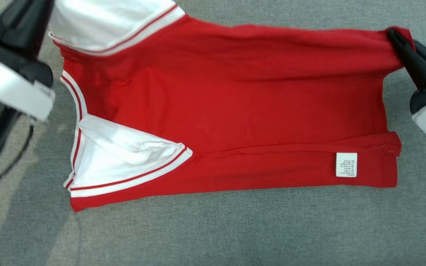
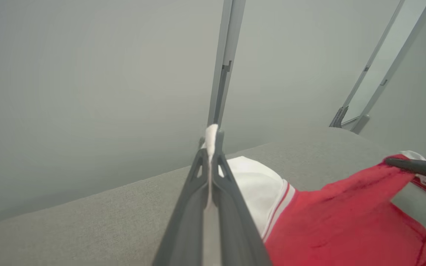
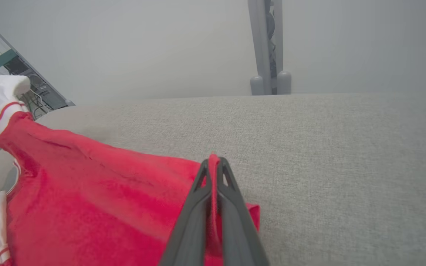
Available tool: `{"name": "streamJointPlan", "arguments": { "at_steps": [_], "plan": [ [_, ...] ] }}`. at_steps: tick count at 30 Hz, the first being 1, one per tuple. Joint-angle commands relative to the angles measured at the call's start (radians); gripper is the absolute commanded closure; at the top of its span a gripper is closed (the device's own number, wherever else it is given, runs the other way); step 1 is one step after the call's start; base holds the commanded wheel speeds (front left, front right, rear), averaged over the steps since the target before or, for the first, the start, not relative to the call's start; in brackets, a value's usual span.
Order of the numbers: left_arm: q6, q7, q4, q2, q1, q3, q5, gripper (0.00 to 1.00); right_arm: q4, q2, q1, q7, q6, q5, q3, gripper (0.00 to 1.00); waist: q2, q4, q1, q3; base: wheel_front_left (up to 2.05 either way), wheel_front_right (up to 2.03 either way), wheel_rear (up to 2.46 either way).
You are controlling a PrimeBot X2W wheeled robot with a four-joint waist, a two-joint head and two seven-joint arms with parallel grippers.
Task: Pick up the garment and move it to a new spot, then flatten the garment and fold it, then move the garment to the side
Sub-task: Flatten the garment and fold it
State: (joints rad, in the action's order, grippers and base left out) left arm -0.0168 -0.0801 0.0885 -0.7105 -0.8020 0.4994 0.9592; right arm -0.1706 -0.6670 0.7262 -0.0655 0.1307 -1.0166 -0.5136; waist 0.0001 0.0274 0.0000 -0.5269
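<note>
Red knit garment [image 1: 227, 111] with white, red-striped sleeves, lying lengthwise across a grey woven surface [image 1: 213, 229], shoulder end toward the robot's left and hem toward its right. Left gripper [image 2: 210, 147]: fingers pressed together on a fold of the far white sleeve [image 1: 105, 22], with a tuft of white cloth showing past the tips in the left wrist view. Right gripper [image 1: 396, 35]: fingers closed on the far corner of the red hem, with a sliver of red cloth pinched between them in the right wrist view. The far edge is drawn fairly taut between the two grips and appears raised off the surface, while the near part rests flat. Along the near edge a strip is turned over onto the body, exposing a white care label [image 1: 346, 164]; the near white sleeve [image 1: 124, 159] lies tucked over the chest. Judged stage: relocation and flattening look complete and one lengthwise fold is in place. The far side is not yet laid over; any crosswise fold and the final shift to the side would follow.
</note>
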Motion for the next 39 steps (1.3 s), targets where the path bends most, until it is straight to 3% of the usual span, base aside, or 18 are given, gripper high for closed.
{"name": "streamJointPlan", "arguments": {
  "at_steps": [1, 5, 10, 18, 19, 20, 21, 22, 24, 30, 35, 39],
  "plan": [
    [-0.007, 0.002, 0.013, -0.001, 0.018, -0.004, 0.012, 1.0, 0.007, -0.004, -0.02, -0.006, 0.0, -0.003, 0.004, 1.0, -0.0001, -0.002, 0.0, 0.003, 0.0, 0.0, 0.0],
    [-0.062, 0.017, 0.169, -0.047, 0.173, -0.042, 0.076, 1.0, 0.063, -0.001, -0.139, -0.015, 0.0, -0.001, 0.075, 1.0, -0.0001, -0.008, 0.0, 0.017, 0.0, 0.0, 0.0],
    [-0.117, 0.072, 0.27, -0.076, 0.376, -0.092, 0.15, 1.0, 0.104, 0.046, -0.285, -0.013, 0.0, 0.008, 0.159, 1.0, -0.0001, -0.012, 0.0, 0.028, 0.0, 0.0, 0.0],
    [-0.134, 0.139, 0.234, -0.051, 0.583, -0.111, 0.243, 1.0, 0.123, 0.151, -0.411, -0.019, 0.0, 0.056, 0.245, 1.0, -0.0001, -0.017, 0.0, 0.02, 0.0, 0.0, 0.0],
    [-0.129, 0.149, 0.217, -0.035, 0.591, -0.108, 0.25, 1.0, 0.122, 0.164, -0.421, -0.016, 0.0, 0.063, 0.256, 0.78, -0.0001, -0.017, 0.0, 0.019, 0.0, 0.0, 0.0],
    [-0.125, 0.157, 0.196, -0.022, 0.598, -0.108, 0.258, 0.63, 0.121, 0.178, -0.429, -0.012, 0.0, 0.065, 0.265, 0.52, -0.0001, -0.017, 0.0, 0.019, 0.0, 0.0, 0.0],
    [-0.123, 0.162, 0.172, -0.016, 0.604, -0.102, 0.255, 0.27, 0.12, 0.19, -0.437, -0.007, 0.0, 0.073, 0.273, 0.0, -0.0001, -0.017, 0.0, 0.02, 0.0, 0.0, 0.0],
    [-0.123, 0.176, 0.151, -0.002, 0.604, -0.101, 0.25, 0.0, 0.118, 0.204, -0.446, 0.003, 0.0, 0.081, 0.287, 0.0, -0.0001, -0.017, 0.0, 0.021, 0.0, 0.0, 0.0],
    [-0.116, 0.199, 0.114, 0.025, 0.596, -0.09, 0.236, 0.0, 0.119, 0.236, -0.461, 0.029, 0.0, 0.102, 0.316, 0.0, -0.0001, -0.017, 0.0, 0.024, 0.0, 0.0, 0.0],
    [-0.174, 0.313, 0.045, 0.094, 0.554, -0.102, 0.117, 0.0, 0.141, 0.352, -0.49, 0.177, 0.0, 0.229, 0.438, 0.0, -0.0001, -0.011, 0.0, 0.049, 0.0, 0.0, 0.0],
    [-0.245, 0.342, 0.055, 0.16, 0.524, -0.143, -0.057, 0.0, 0.173, 0.434, -0.489, 0.263, 0.0, 0.423, 0.506, 0.0, -0.0001, -0.002, 0.0, 0.076, 0.0, 0.0, 0.0],
    [-0.259, 0.343, 0.089, 0.23, 0.528, -0.203, -0.214, 0.0, 0.192, 0.476, -0.497, 0.283, 0.0, 0.55, 0.52, 0.0, -0.0001, -0.001, 0.0, 0.102, 0.0, 0.0, 0.0]
  ]
}}
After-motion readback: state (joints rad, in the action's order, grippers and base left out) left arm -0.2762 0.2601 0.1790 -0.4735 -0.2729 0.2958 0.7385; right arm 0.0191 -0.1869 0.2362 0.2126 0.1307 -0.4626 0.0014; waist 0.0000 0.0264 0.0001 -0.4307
